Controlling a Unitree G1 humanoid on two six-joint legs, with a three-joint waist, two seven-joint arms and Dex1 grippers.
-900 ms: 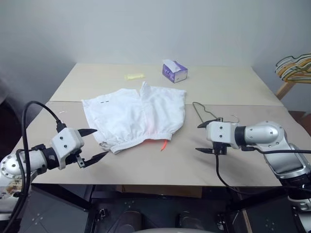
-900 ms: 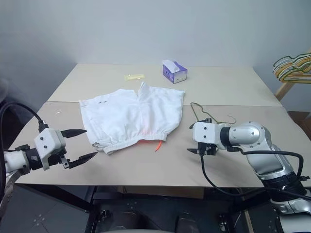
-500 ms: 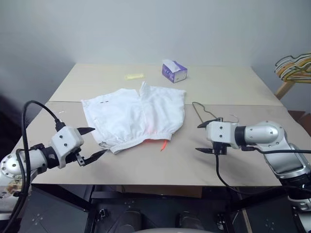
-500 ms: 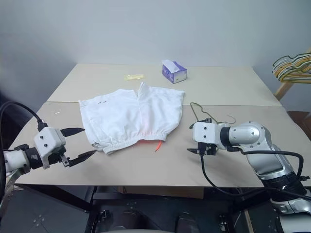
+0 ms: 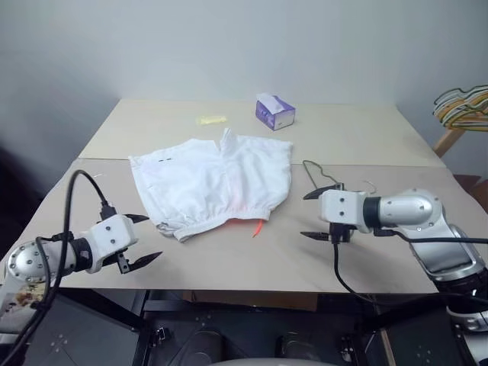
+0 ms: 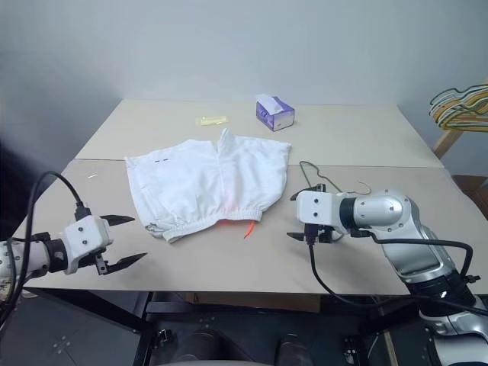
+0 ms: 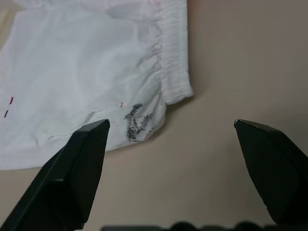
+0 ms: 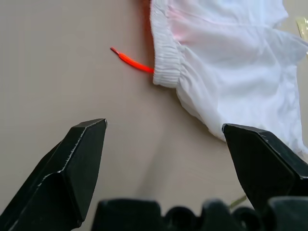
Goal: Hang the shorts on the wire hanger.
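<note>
Table-edge left gripper (image 5: 137, 238) lower, farther back.

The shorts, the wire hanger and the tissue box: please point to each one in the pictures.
shorts (image 5: 210, 183): left eye view, middle of the white fabric.
wire hanger (image 5: 312, 172): left eye view, dark wire beside the shorts.
tissue box (image 5: 275, 113): left eye view, purple side.

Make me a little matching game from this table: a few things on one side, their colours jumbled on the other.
Things:
1. shorts
2. tissue box
3. cord at the waistband
4. wire hanger

Colours:
A. orange-red
B. dark olive-green
C. white
D. purple

Pairs: 1-C, 2-D, 3-A, 4-B
</note>
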